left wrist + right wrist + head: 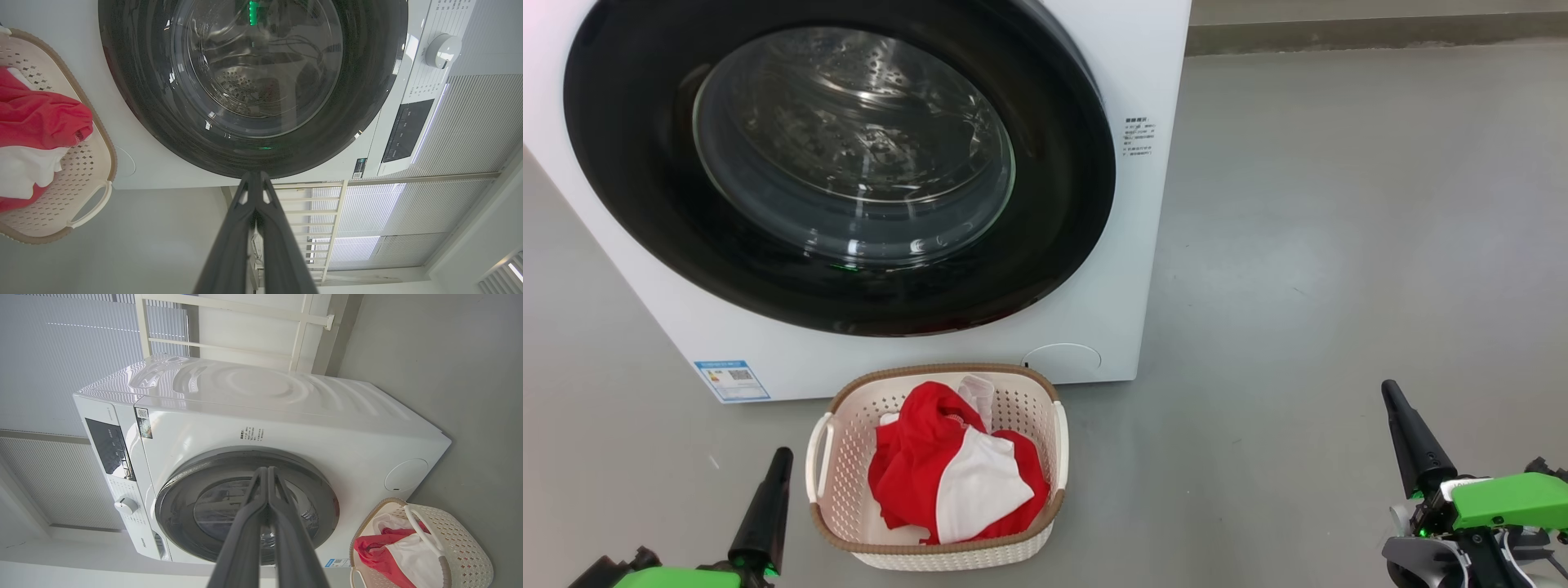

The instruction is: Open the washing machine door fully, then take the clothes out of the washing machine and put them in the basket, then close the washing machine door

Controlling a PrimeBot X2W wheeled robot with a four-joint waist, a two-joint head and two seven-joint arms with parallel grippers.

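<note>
Washing machine door (629, 204) was closed, flush on the front of the washing machine (1094, 327); steel drum (849, 147) showed through it. Clothes (956, 482), red and white, lay piled in the basket (1029, 408), which stood on the grey floor (1339, 245) just in front of the machine, below the door. Left gripper (783, 457) sat low, near the basket's left handle; right gripper (1390, 392) was well off to the right. Both had their 2 fingers pressed together, nothing held, touching nothing.
</note>
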